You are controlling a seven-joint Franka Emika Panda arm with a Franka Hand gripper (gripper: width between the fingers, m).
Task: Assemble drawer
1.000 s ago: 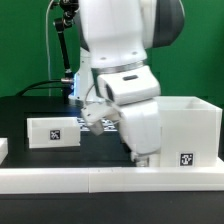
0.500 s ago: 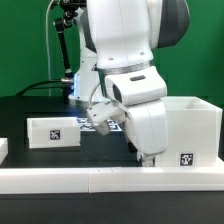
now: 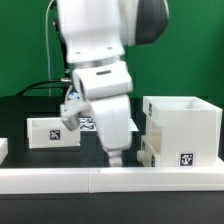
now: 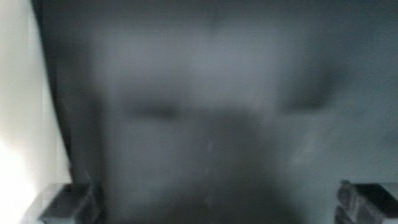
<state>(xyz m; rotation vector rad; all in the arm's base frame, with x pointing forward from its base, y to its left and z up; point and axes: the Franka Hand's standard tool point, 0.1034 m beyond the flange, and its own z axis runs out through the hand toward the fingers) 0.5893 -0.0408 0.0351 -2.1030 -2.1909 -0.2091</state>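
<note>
The large white casing point(image 3: 182, 125) stands at the exterior view's right, with a tag on its front. A small box point(image 3: 146, 150) shows at its left side, seemingly set into it. A second small open-topped box point(image 3: 52, 131) with a tag stands at the left. My gripper point(image 3: 117, 157) hangs low over the table between the left box and the casing, touching neither. In the blurred wrist view the gripper point(image 4: 217, 205) is open: its fingertips point(image 4: 68, 205) stand wide apart over dark table with nothing between them.
A low white rail point(image 3: 100, 181) edges the table's front. The marker board point(image 3: 88, 123) lies behind the arm. A black stand point(image 3: 66, 60) rises at the back left. A white edge point(image 4: 15, 100) shows at the wrist view's side.
The arm has swung to the exterior view's left, away from the casing, which now shows in full. The boxes have not moved.
</note>
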